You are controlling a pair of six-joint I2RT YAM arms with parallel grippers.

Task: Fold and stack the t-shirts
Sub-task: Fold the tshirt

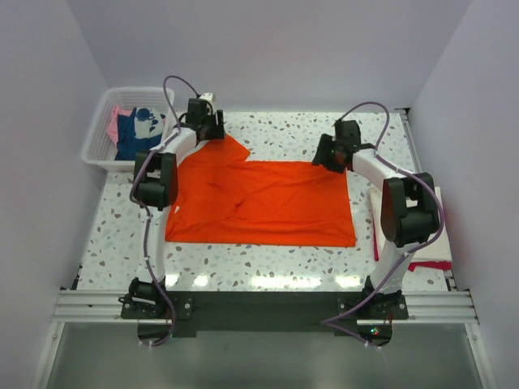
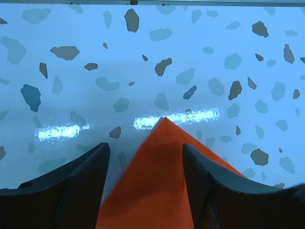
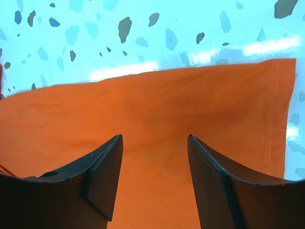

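The job looks to be somewhere in the middle. At the right edge of the counter (image 1: 276,261), beside the right arm, lies a small stack: a cream-white folded piece (image 1: 442,239) on top of a red one (image 1: 430,265), which I take to be 2 finished t-shirts, though the arm hides part of them. In the white mesh basket (image 1: 94,151) at the far left corner at least 2 more wait, a pink t-shirt (image 1: 115,123) and a navy blue t-shirt (image 1: 130,142). The orange t-shirt (image 1: 268,203) is the one in work, and it lies folded in half lengthwise in the middle of the counter between the 2 arms, not yet a compact packet. Most of it forms a broad rectangle; a pointed flap, probably a sleeve, juts toward the far left corner, and soft creases run across the left half. The right wrist view shows a stitched hem along the cloth's right edge. The left jaws stand wide apart just above the counter, with the tip of that flap lying loose between them, gripped by neither. The right jaws are also spread, low over the far edge of the cloth near its right corner, holding nothing. By my reading, every further fold of the orange shirt, its stacking, and the basket's shirts remain to be done.
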